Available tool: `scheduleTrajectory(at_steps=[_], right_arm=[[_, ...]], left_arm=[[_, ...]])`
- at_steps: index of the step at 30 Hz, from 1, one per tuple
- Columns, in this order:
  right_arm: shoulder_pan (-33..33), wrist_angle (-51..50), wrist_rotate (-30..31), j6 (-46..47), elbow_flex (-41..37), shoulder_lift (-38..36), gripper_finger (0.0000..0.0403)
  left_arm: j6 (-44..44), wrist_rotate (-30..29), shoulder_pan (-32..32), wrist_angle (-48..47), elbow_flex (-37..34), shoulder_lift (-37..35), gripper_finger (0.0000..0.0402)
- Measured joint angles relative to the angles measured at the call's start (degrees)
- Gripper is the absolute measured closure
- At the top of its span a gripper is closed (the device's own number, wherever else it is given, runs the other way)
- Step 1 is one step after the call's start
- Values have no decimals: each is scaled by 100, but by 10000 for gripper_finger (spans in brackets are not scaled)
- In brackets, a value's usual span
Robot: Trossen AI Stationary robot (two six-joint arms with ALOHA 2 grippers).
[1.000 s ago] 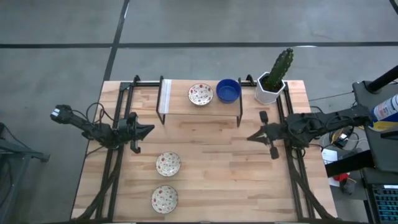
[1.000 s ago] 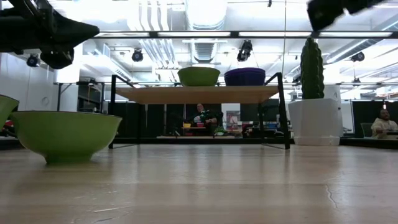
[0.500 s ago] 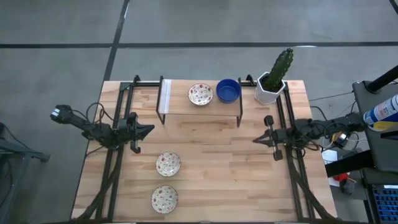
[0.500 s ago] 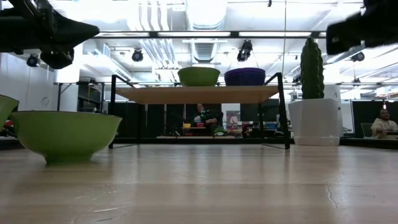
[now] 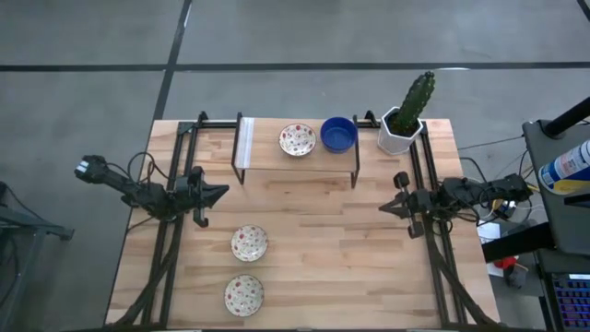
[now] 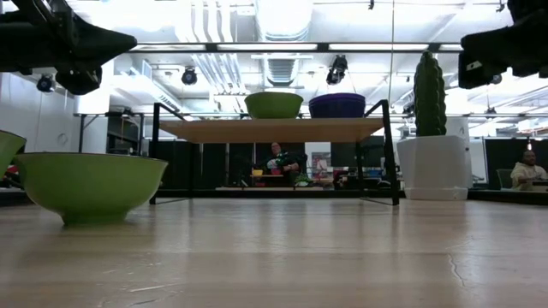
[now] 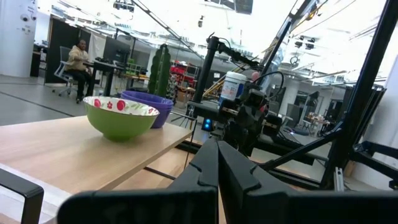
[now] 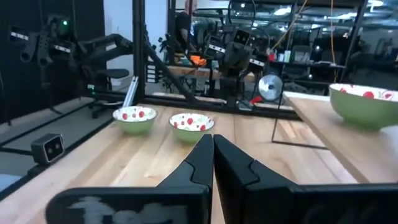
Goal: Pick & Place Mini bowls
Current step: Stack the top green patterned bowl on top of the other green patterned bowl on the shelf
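Two mini bowls stand on a raised wooden shelf at the table's far side: a cream speckled one and a blue one. Two more speckled bowls rest on the tabletop toward the near edge, one just beyond the other. My left gripper hovers shut at the table's left, level, pointing right. My right gripper hovers shut at the table's right, level, pointing left. Neither is over a bowl. The right wrist view shows the two tabletop bowls ahead of the shut fingers.
A white hexagonal pot with a green cactus stands at the far right corner beside the shelf. Black metal frames run along the table's left and right sides. Bare wood lies between the grippers and right of the near bowls.
My right gripper has drawn back toward the table's right edge and come down, tipping to level, still shut. The bowls have not moved.
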Motion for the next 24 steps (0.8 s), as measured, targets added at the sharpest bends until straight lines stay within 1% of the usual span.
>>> scheduleTrajectory(at_steps=[9, 15, 24], right_arm=[[-1, -1, -8, 15, -255, 144, 394], [-2, 13, -8, 5, -255, 276, 394], [-2, 16, -7, 18, -255, 281, 394]], left_arm=[[0, 1, 1, 2, 0, 1, 401], [0, 1, 1, 0, 0, 2, 401], [-2, 1, 1, 2, 2, 2, 401]])
